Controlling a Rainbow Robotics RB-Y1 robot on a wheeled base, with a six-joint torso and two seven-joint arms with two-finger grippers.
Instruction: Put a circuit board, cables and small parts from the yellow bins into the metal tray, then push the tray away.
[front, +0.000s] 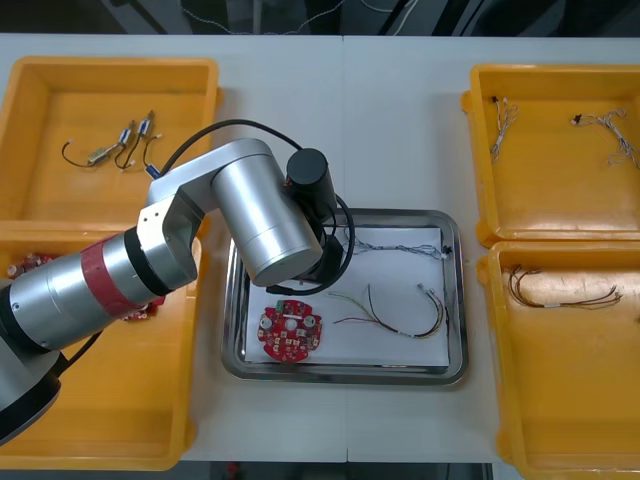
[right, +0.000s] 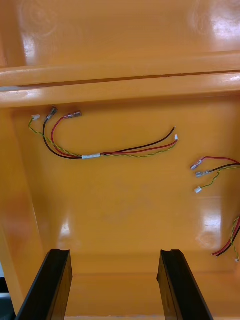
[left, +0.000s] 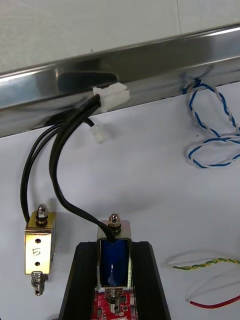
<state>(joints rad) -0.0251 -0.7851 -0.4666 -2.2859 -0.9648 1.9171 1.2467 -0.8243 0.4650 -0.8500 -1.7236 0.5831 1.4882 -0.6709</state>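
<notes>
At the centre of the counter (front: 400, 90) sits the metal tray (front: 455, 300), a shiny rectangle with rounded corners and a white floor. Moulded plastic yellow bins (front: 110, 65) flank it, two on each side. The left arm (front: 200, 240), smooth silver cylinders with a red band, reaches from the lower left of the frame over the tray's upper left part.

Seen from the left wrist, the left end effector (left: 114, 246) is clamped on a blue-cored small metal part (left: 115, 260), a boxy metal frame with a rounded stud on top, gripped between the two black fingers over the white floor. Just beside one finger lies a brass small metal part (left: 39, 245), also boxy and marked 5. Glossy black cables (left: 57, 150) arch from both parts to white plugs (left: 111, 95) near the tray's mirror-like wall.

A round red circuit board (front: 292, 332) lies in the tray's lower left. A twisted blue and white cable (front: 400, 248) lies along its upper right, and a thin red and yellow cable (front: 400, 315) curls below that.

The right end effector (right: 114, 255) hangs with fingers apart and nothing between them over a bin's smooth floor, where red, black and yellow wires (right: 100, 152) lie beyond the fingertips.
</notes>
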